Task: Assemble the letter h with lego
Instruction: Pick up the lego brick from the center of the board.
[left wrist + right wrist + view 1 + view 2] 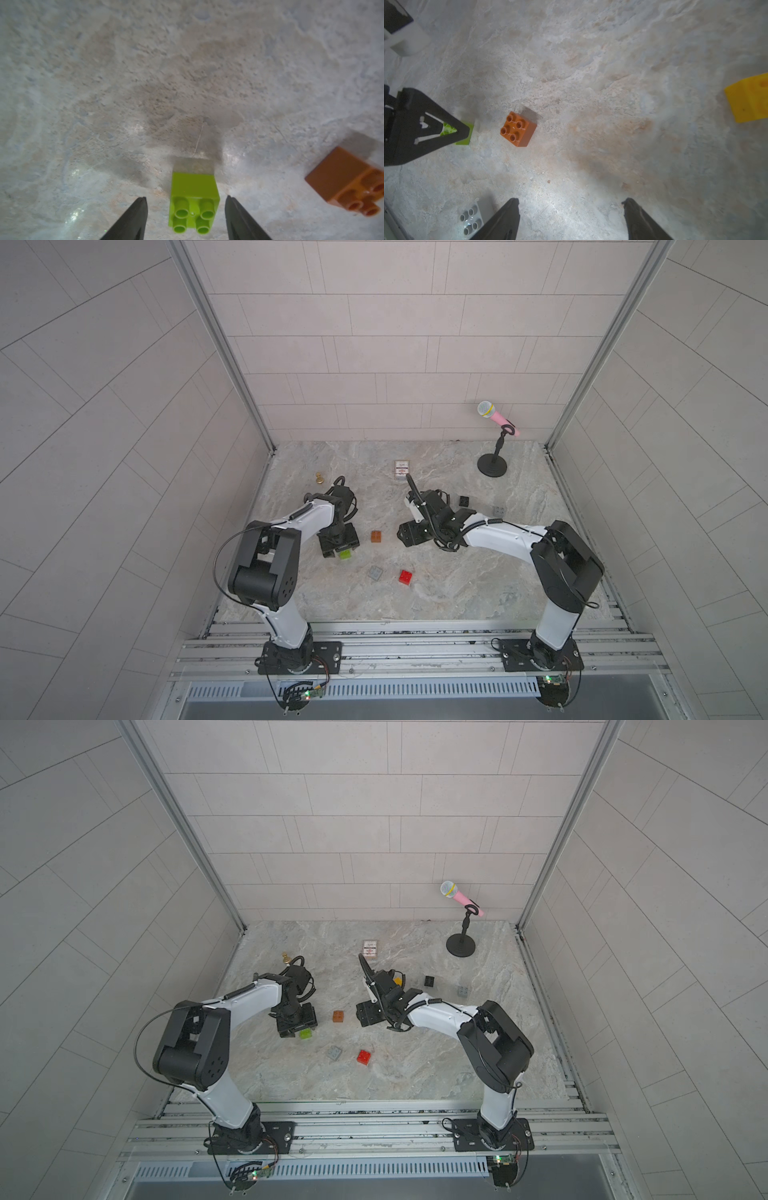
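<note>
Top views, near side first: the red brick (405, 576) and a grey brick (375, 573) lie loose on the marble table (457, 605), nearest the bases and just apart from each other. A step farther, on the left, the left gripper (186, 197) is down over the lime green brick (194, 187). In the left wrist view the jaws straddle it, one on either side with table showing on both flanks, so they're parted with nothing gripped yet. The brick sits studs up and square. Just right of it is the brown brick (377, 536), studs up too. Level with that, the right gripper (571, 200) hangs spread wide over bare table, empty. Farther out on the right are the yellow brick (398, 981), a black brick (464, 501) and a second grey brick (499, 511). There's no letter h anywhere; every piece is single.

On handling, I'd say hollow hard plastic: light and stiff, with glossy walls that could slide under a skewed pinch. The best hold looks like the two flat opposite walls, low and square, clear of the studs, leaving the underside free for pressing down.
</note>
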{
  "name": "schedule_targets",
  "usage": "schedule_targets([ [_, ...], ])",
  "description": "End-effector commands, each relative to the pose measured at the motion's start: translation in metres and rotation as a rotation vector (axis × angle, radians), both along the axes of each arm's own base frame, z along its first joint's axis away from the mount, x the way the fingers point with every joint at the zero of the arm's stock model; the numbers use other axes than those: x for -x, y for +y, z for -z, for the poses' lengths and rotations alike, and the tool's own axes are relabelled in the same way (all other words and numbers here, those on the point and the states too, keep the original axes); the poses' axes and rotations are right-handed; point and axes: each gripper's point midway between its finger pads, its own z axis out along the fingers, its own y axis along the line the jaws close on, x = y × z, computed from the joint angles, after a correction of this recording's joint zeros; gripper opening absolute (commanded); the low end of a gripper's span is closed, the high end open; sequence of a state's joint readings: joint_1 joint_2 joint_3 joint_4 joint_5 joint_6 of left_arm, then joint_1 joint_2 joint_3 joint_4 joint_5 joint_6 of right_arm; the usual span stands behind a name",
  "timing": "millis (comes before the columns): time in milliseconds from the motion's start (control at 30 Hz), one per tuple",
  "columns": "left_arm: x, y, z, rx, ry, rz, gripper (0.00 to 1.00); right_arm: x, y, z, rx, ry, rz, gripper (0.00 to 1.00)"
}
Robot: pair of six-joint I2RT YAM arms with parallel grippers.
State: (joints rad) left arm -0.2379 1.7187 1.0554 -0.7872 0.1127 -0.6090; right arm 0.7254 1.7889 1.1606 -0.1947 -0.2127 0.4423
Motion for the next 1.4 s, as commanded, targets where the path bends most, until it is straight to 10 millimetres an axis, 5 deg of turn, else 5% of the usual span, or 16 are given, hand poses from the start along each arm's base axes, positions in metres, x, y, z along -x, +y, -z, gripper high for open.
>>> schedule_targets([
  [0,0.003,0.005,-0.001,-0.024,0.007,-0.014,0.57,0.016,0.007,0.0,0.034,0.018,-0.061,0.81],
  [233,0.002,-0.001,0.007,0.006,0.036,-0.002,0.43,0.038,0.01,0.015,0.048,0.02,-0.082,0.79],
  [433,0.001,-0.001,0.006,0.004,0.036,0.004,0.35,0.029,0.003,0.008,0.047,-0.041,-0.037,0.79],
  [667,-0.002,0.0,-0.01,-0.014,0.001,0.034,0.0,0.019,-0.016,0.003,0.026,-0.057,0.065,0.79],
  [1000,-0.016,-0.069,-0.081,-0.043,-0.074,0.317,0.0,0.003,-0.049,0.004,0.0,-0.051,0.222,0.78],
  [1367,-0.039,-0.102,-0.055,-0.087,0.005,0.404,0.0,-0.001,-0.055,0.009,-0.007,-0.022,0.243,0.78],
])
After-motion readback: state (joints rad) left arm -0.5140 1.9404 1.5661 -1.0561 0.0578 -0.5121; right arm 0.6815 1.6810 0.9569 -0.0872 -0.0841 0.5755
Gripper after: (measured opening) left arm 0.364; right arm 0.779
